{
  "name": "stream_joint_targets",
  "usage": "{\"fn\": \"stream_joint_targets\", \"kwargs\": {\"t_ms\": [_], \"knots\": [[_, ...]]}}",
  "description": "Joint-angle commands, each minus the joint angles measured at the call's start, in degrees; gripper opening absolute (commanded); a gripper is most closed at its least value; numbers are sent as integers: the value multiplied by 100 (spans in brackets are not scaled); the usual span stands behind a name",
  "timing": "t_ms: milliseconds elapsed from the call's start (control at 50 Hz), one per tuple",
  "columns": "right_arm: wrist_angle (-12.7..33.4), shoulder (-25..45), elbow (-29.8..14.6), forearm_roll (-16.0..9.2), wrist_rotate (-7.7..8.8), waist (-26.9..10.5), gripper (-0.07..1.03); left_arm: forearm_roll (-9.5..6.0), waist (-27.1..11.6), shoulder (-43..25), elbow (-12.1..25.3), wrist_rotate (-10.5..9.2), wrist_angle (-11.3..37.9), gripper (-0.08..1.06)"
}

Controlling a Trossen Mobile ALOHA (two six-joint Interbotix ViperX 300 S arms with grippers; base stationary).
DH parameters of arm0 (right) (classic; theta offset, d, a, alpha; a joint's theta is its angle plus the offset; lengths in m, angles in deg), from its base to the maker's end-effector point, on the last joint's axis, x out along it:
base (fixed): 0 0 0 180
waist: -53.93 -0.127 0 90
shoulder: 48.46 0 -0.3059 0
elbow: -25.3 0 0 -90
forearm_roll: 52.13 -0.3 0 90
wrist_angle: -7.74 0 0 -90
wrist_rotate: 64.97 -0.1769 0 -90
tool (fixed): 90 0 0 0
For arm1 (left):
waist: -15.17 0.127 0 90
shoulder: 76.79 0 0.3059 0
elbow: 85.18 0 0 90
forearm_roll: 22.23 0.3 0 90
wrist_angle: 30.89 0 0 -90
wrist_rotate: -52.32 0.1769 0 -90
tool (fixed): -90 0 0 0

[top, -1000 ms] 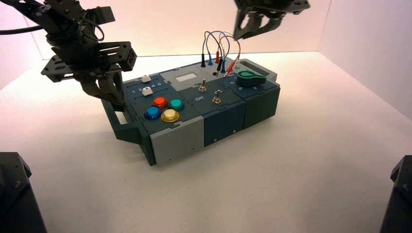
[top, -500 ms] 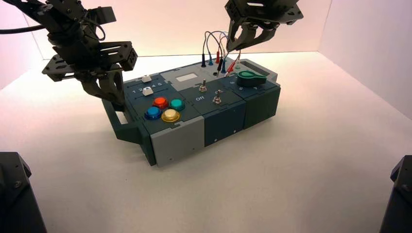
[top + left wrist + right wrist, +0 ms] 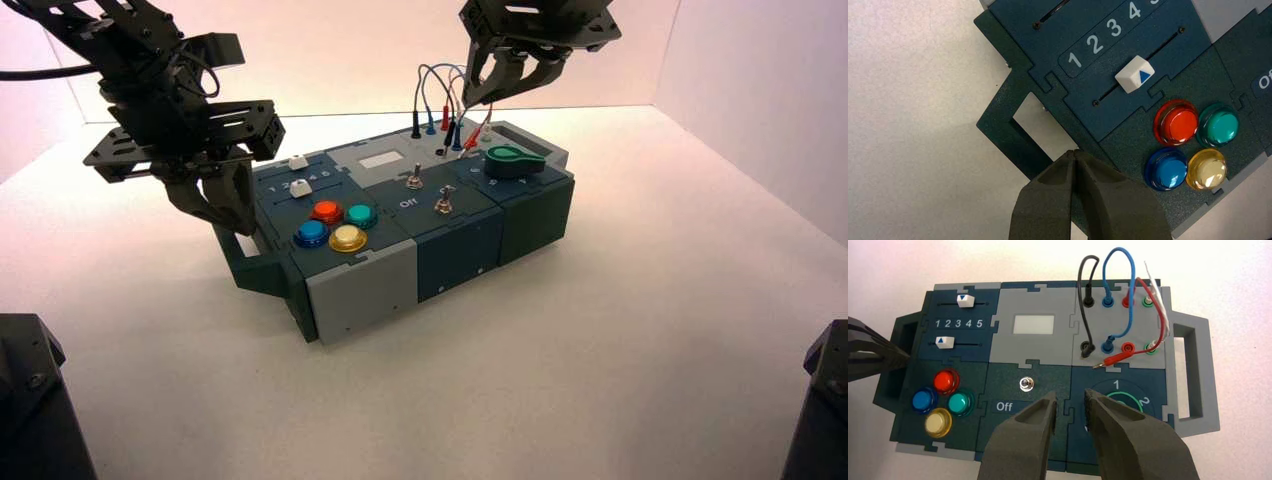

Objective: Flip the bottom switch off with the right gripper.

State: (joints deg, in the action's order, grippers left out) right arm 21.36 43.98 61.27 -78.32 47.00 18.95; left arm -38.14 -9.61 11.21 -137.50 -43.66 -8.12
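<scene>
Bottom switch [image 3: 444, 203]: small silver toggle on the dark panel in the box's near row, between the colored buttons and the green knob [image 3: 514, 161]. In the high view it sits lower in the picture than the right gripper [image 3: 487, 98] and a bit to the left of its tips. Gripper hangs above the box, apart from the switch, no contact. Right wrist view: can't see the switch, looks blocked by the gripper; its lever position can't be read. Right gripper is open, clear gap between the two fingertips, nothing in the gap, nothing held. In the high view it overlaps the tops of the wires [image 3: 447, 88]; wrist view shows no wire between the fingers. The other silver toggle [image 3: 1026, 384] shows plainly on the same panel, above the white "Off" lettering [image 3: 1004, 406] in that wrist view. Red button [image 3: 946, 381], green button [image 3: 961, 402], blue button [image 3: 924, 400] and yellow button [image 3: 938, 423] are grouped on the neighboring panel. Black, blue, red and white leads are on the light gray panel at the far right; red plug [image 3: 1118, 358] angled near the knob panel. Left gripper [image 3: 1073, 152] idle, fingertips together, at the box's left end above the dark handle [image 3: 1013, 120].
</scene>
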Motion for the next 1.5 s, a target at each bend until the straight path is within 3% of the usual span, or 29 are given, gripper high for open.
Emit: {"fn": "stream_joint_targets", "kwargs": {"t_ms": [20, 380, 500, 660, 960, 1500], "knots": [[-35, -62, -70, -26, -9, -97, 32, 9, 9, 9, 18, -9, -35, -3], [-26, -70, 132, -114, -18, -308, 32, 18, 9, -18, 53, 0, -44, -3], [-35, -79, 308, -141, -35, -308, 22, 18, 9, -26, 79, 9, -44, -3], [-26, -88, 396, -211, -53, -308, 20, 18, 9, -35, 105, 0, -44, -3], [0, -97, 448, -281, -53, -308, -2, 18, 9, -53, 114, 9, -62, -3], [202, 167, 281, -290, -53, -316, -2, 18, 9, -132, 132, 9, -141, -3]]}}
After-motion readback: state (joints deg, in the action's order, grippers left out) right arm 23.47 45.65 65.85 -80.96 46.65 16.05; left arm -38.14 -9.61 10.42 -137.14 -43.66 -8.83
